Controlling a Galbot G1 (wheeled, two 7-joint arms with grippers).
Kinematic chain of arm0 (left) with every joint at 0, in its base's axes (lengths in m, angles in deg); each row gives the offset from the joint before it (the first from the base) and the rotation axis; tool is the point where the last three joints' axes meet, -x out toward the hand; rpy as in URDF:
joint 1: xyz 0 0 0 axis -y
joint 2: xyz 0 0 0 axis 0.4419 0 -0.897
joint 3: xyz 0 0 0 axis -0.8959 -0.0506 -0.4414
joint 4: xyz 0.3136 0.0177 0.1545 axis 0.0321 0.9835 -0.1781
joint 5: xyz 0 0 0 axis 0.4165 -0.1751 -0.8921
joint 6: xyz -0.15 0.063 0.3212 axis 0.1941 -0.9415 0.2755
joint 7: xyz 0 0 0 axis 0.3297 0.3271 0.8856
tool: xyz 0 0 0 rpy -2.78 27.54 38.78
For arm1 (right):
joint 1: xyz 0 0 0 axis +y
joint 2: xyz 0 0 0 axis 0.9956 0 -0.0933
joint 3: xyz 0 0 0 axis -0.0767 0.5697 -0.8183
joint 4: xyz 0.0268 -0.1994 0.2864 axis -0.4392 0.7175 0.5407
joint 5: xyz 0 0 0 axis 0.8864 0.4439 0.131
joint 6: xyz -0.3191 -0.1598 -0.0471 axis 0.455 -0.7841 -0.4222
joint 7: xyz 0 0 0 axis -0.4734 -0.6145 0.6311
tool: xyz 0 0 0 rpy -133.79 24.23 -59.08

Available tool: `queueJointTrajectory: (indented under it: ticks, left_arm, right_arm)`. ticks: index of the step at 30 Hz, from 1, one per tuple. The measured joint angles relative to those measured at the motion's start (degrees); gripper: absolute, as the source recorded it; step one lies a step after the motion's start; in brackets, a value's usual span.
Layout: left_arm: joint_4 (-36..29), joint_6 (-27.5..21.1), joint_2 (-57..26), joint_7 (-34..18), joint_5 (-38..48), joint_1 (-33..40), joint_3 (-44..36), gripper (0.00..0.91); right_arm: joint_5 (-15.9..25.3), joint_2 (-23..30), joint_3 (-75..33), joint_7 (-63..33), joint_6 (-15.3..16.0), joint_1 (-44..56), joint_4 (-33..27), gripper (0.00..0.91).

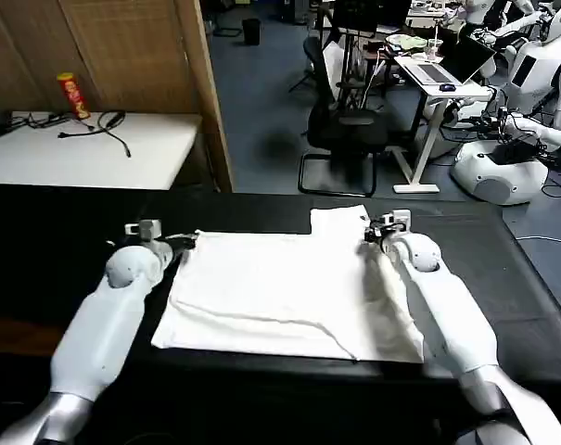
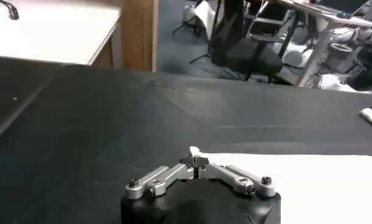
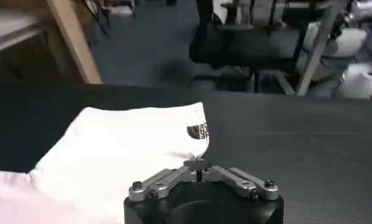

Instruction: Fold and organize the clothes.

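Presently both arms reach forward over the black table (image 1: 39,232). Left gripper (image 1: 183,241) is pinched onto the far left corner of the T-shirt (image 1: 280,287); right gripper (image 1: 373,234) is pinched onto its far right edge. T-shirt lies spread between them, a small printed label (image 3: 198,130) showing. Beyond: an office chair (image 1: 340,120), a white table (image 1: 85,148) carrying a red can (image 1: 72,95).

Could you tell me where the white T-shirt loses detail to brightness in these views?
Head view: the T-shirt reads nearly flat white against the black table, with faint creases. Left wrist view: its corner at the left gripper is blown out. Right wrist view: only the printed label stays visible beyond the right gripper.
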Motion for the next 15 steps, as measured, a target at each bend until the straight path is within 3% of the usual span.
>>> queueJointTrajectory:
  ticks: [7,15]
  left_arm:
    - [-4.1,-0.4,-1.9,-0.6,2.4,-1.9,1.0,0.0]
    - [-14.5,-1.4,-5.6,-1.9,5.1,-8.5,3.4,0.0]
  right_arm:
    - [-2.6,-2.9,-1.5,0.2,0.0,3.6,7.0,0.0]
    - [-3.4,-7.8,-4.3,0.2,2.3,12.1,21.3,0.0]
